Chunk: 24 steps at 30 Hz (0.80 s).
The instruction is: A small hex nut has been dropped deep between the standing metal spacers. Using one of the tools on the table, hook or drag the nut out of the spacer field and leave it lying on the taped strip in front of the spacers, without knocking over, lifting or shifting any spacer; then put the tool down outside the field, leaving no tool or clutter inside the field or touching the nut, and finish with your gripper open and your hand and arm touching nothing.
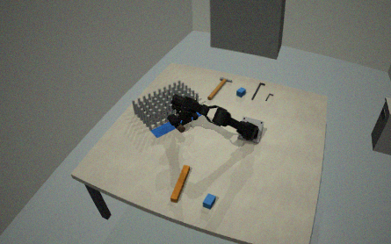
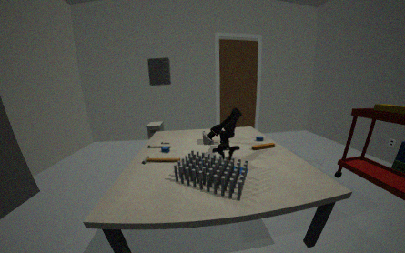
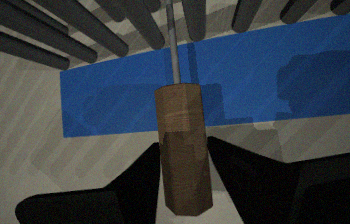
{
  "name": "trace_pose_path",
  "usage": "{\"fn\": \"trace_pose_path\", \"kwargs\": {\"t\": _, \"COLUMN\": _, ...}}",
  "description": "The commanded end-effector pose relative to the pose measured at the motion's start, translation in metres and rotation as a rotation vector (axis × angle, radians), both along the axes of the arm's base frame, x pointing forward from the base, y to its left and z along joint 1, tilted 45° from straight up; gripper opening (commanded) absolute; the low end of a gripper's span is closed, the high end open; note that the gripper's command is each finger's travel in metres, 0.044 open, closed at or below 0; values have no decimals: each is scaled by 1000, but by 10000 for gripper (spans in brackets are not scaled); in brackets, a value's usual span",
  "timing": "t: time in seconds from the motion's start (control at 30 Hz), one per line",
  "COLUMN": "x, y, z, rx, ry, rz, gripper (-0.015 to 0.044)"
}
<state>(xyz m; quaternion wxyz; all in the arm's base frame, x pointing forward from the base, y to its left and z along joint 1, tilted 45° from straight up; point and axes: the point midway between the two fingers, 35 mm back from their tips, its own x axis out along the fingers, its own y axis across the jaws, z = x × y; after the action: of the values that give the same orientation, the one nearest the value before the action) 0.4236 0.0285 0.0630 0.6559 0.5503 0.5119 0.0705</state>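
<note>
My gripper (image 1: 182, 122) (image 2: 227, 153) (image 3: 183, 144) is shut on the brown wooden handle (image 3: 185, 107) of a tool, above the table just in front of the blue taped strip (image 1: 162, 130) (image 3: 246, 65). The tool's thin grey rod (image 3: 174, 60) runs from the handle over the strip and in between the standing grey spacers (image 2: 207, 177) (image 3: 146, 25). The rod's far end is out of the wrist view. The spacers stand upright in rows in the top and exterior views. I cannot make out the hex nut in any view; none shows on the visible part of the strip.
A hammer (image 1: 217, 89) (image 2: 164, 159), a blue block (image 1: 241, 92) and two thin dark bent tools, the larger (image 1: 257, 91) and the smaller (image 1: 269, 96), lie beyond the arm. An orange bar (image 1: 180, 183) (image 2: 263, 146) and another blue block (image 1: 209, 201) (image 2: 259, 138) lie on the other side.
</note>
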Motion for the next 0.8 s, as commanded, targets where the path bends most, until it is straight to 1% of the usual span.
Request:
{"fn": "trace_pose_path", "kwargs": {"t": 0.0, "x": -2, "y": 0, "z": 1, "rx": -4, "ry": 1, "rz": -5, "gripper": 0}}
{"fn": "trace_pose_path", "kwargs": {"t": 0.77, "x": -15, "y": 6, "z": 5, "rx": -4, "ry": 2, "rz": -5, "gripper": 0}}
